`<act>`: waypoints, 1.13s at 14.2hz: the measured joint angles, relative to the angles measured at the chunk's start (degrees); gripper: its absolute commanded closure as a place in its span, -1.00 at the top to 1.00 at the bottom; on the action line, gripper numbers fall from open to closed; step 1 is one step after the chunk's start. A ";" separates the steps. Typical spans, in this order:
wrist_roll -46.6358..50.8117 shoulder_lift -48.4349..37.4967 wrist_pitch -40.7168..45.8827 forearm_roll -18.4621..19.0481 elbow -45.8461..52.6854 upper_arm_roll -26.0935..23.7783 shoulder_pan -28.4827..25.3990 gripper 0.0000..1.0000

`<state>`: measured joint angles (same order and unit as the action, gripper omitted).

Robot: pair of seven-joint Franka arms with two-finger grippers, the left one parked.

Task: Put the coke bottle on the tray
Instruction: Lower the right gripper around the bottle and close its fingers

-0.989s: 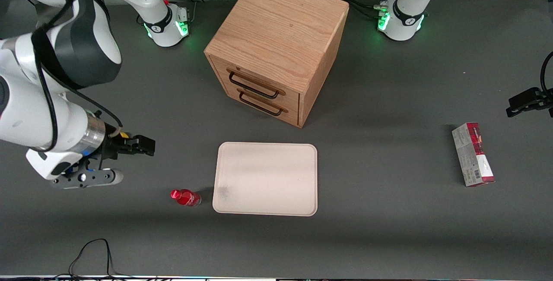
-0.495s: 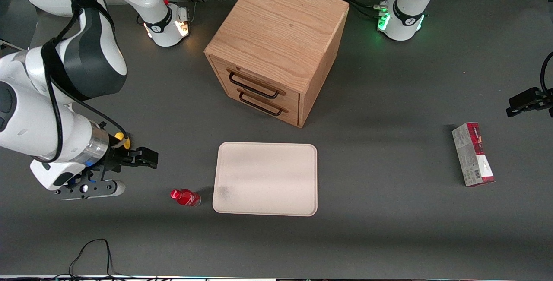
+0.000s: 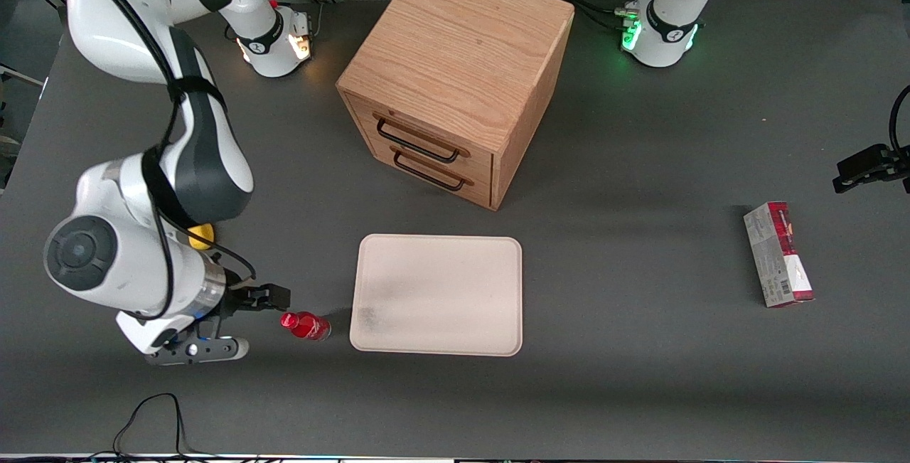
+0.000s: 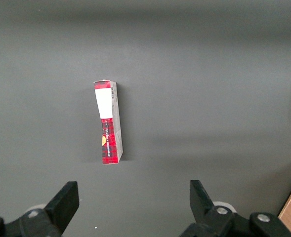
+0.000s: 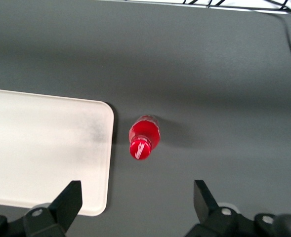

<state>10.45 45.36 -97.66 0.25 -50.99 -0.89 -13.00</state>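
Observation:
The coke bottle [image 3: 306, 325] is small, with a red cap and red label. It stands on the dark table just beside the corner of the tray [image 3: 437, 295] that has the grey smudge, on the side toward the working arm's end. The tray is pale cream, flat and bare. My right gripper [image 3: 269, 299] hovers high above the bottle, slightly farther from the front camera, and is open and empty. In the right wrist view the bottle [image 5: 144, 138] shows from above, ahead of the wide-open fingers [image 5: 68, 200], next to the tray's rounded corner [image 5: 93, 128].
A wooden two-drawer cabinet [image 3: 455, 79] stands farther from the front camera than the tray. A red-and-grey carton [image 3: 778, 253] lies toward the parked arm's end and also shows in the left wrist view [image 4: 108, 123]. A yellow object [image 3: 201, 235] peeks out under the working arm. A black cable [image 3: 153, 413] loops at the table's near edge.
The right arm has swung nearer to the front camera and toward the bottle, bringing the open gripper nearer, but still high above it. Bottle and tray have not moved.

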 measured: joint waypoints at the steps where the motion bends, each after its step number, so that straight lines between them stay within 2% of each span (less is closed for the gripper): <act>1: 0.00 1.03 -0.87 0.05 0.01 0.00 -0.01 1.00; 8: 0.00 6.92 -4.00 0.11 0.01 0.00 -0.20 1.00; 15: 0.00 8.86 -5.10 0.97 0.01 0.00 -0.21 1.00; 16: 0.00 8.90 -5.14 0.97 0.01 0.00 -0.22 0.94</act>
<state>10.45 54.26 -102.79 1.22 -50.98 -0.89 -13.22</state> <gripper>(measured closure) 0.000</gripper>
